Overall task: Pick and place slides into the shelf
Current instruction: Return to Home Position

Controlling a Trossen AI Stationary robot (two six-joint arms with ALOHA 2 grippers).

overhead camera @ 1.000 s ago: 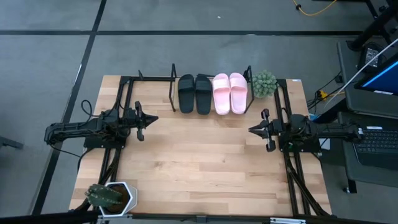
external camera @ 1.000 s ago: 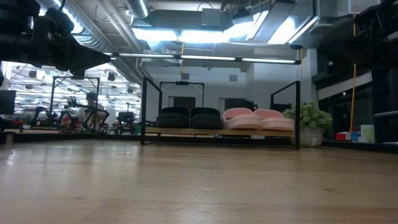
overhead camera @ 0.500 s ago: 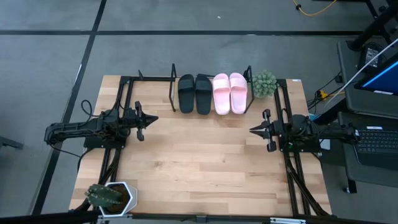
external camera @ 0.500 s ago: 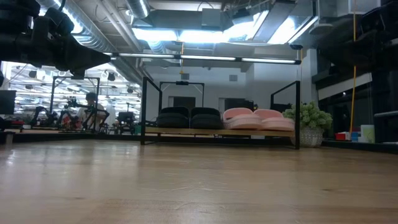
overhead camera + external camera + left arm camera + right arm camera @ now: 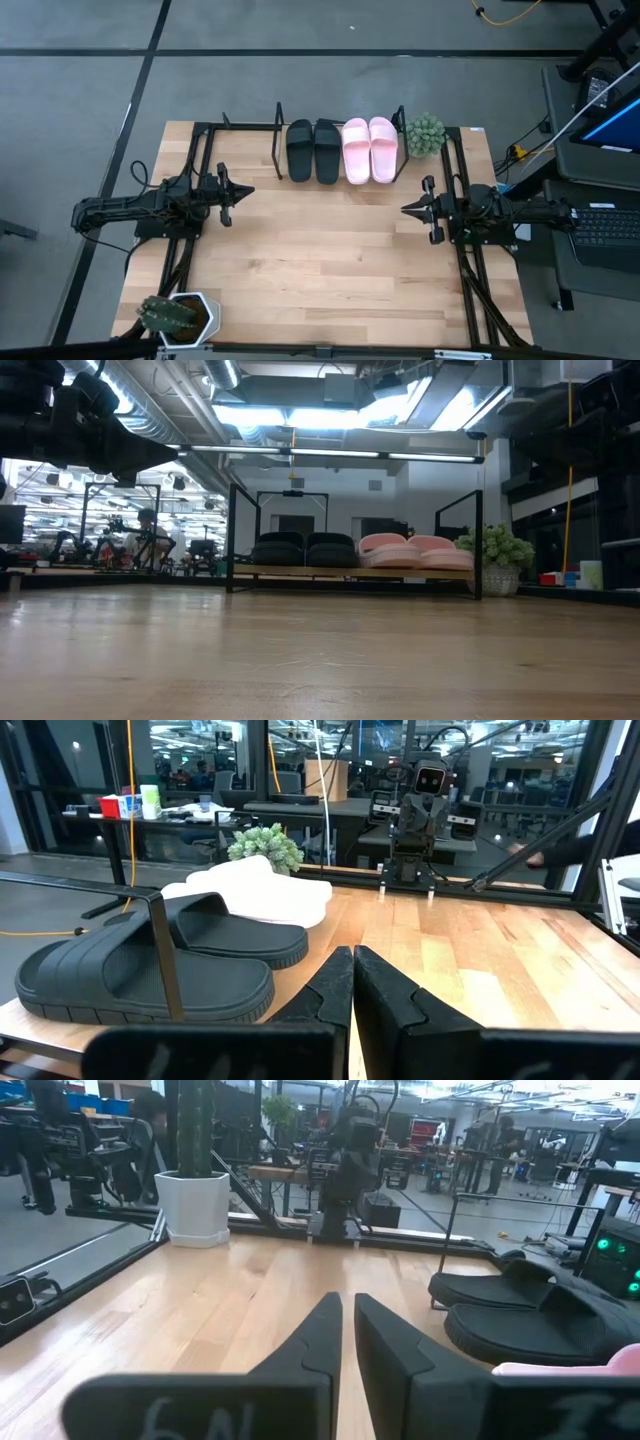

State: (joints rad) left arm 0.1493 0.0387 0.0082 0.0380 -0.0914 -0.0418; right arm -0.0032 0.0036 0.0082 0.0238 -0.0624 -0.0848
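Observation:
Two black slides (image 5: 313, 150) and two pale pink slides (image 5: 369, 149) sit side by side, soles down, on the shelf's (image 5: 278, 165) wooden board at the table's far edge; the low view shows the same row of slides (image 5: 350, 550) between black end frames. My left gripper (image 5: 246, 191) hovers over the table's left side, shut and holding nothing; its wrist view shows the black slides (image 5: 150, 955) close by. My right gripper (image 5: 404, 209) hovers over the right side, also shut and holding nothing.
A small green potted plant (image 5: 424, 134) stands just right of the shelf. A cactus in a white pot (image 5: 178, 315) sits at the near left corner. Black arm frames run along both table sides. Bare wooden tabletop (image 5: 330, 250) lies between the two arms.

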